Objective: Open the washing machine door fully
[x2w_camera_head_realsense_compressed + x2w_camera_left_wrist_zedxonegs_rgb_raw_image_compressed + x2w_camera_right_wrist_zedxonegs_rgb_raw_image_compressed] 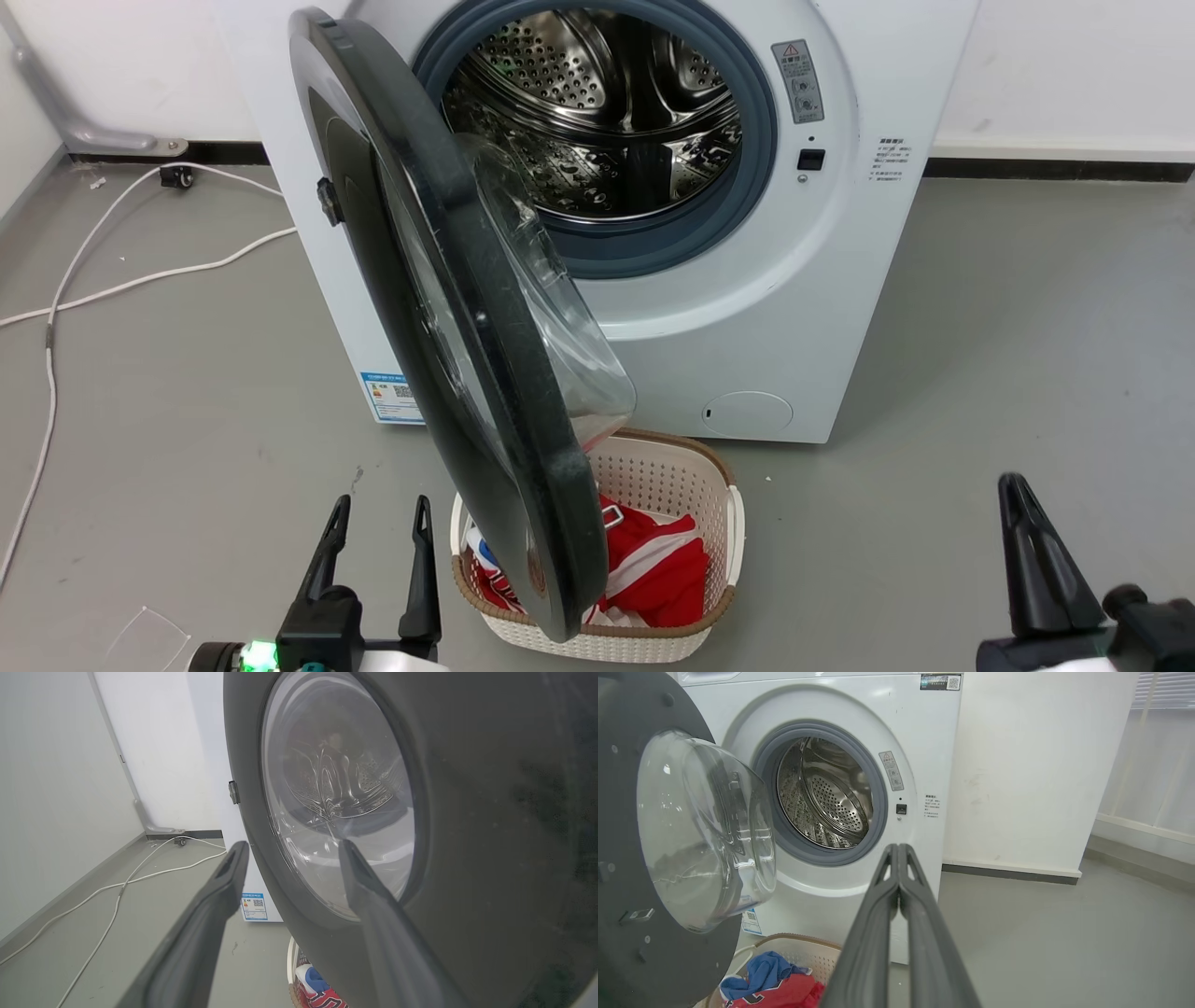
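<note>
Left gripper (381, 511), fingers spread, hovers just beside the outer face of the washing machine door (439, 308), which stands partly swung out from the washing machine (840, 308), above a laundry basket (681, 471). Right gripper (897, 848), fingers pressed together, sits well apart on the door's other side.

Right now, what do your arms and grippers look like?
The left gripper and the right gripper each have two long, tapering, dark grey fingers on a black body. A green light glows at the left wrist, beside a pale forearm.
</note>
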